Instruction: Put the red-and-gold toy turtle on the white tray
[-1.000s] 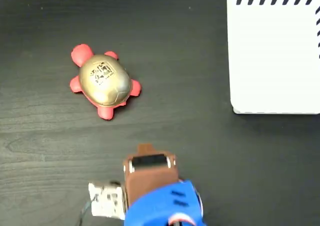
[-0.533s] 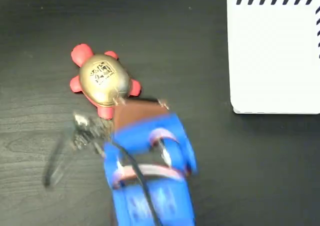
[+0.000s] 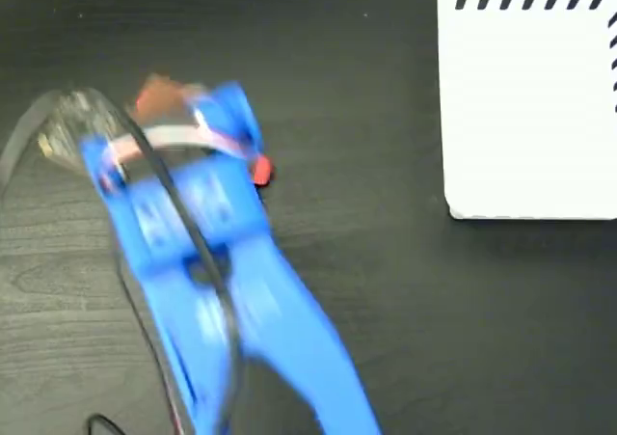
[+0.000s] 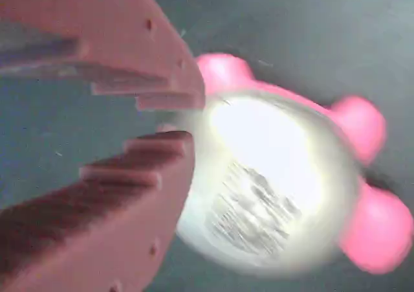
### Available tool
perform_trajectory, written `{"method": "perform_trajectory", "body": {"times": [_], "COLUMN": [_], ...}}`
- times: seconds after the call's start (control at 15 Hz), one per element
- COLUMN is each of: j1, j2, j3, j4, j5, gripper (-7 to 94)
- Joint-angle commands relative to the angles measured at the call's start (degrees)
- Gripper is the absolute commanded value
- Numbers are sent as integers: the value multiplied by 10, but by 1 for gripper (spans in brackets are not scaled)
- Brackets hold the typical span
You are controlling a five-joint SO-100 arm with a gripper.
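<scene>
Arm (image 3: 207,271) is blurred and lies over the turtle in the fixed view; only a red leg (image 3: 261,172) and a smear of red head near the top of the arm show there, so the turtle is on the dark table (image 3: 366,290), left of centre and well apart from the tray (image 3: 530,117) at upper right. Wrist view is clearer: turtle (image 4: 272,182) fills the right half, gold shell up with the dark printed mark on top and pink-red legs sticking out at the right. Gripper (image 4: 178,120) is at the shell's left edge with its two toothed jaws a narrow gap apart and nothing between them, so it isn't holding anything; the tips overlap the shell rim in the picture, but I can't tell whether they touch it. My read: still in the approach, grasp not made, tray step not started. Handling guesses: the toy looks light and probably soft, so it should squash under the jaws rather than resist; the glossy dome looks slippery and curved, so pinching high on it risks squirting it out sideways. Better to open wider, drop lower and close across the shell's narrow width near the base, with the jaws going between the legs rather than on them. A leg alone would likely bend and let the body swing. The current gap looks too small to straddle the shell.
</scene>
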Motion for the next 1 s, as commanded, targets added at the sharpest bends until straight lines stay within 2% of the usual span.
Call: {"method": "perform_trajectory", "body": {"times": [0.0,0.13,0.2,0.27,0.33,0.4,0.47,0.6,0.73,0.93], "j1": [10,22,31,34,32,24,12,-12,-25,-33], "j2": [-39,-85,-97,-101,-105,-108,-113,-115,-122,-140], "j3": [-123,-164,-174,-183,-195,-212,-229,-240,-239,-237], "j4": [44,83,89,101,115,134,156,172,172,172], "j5": [23,55,77,101,111,113,115,122,134,139], "gripper": [0,0,4,24,33,33,37,51,51,56]}}
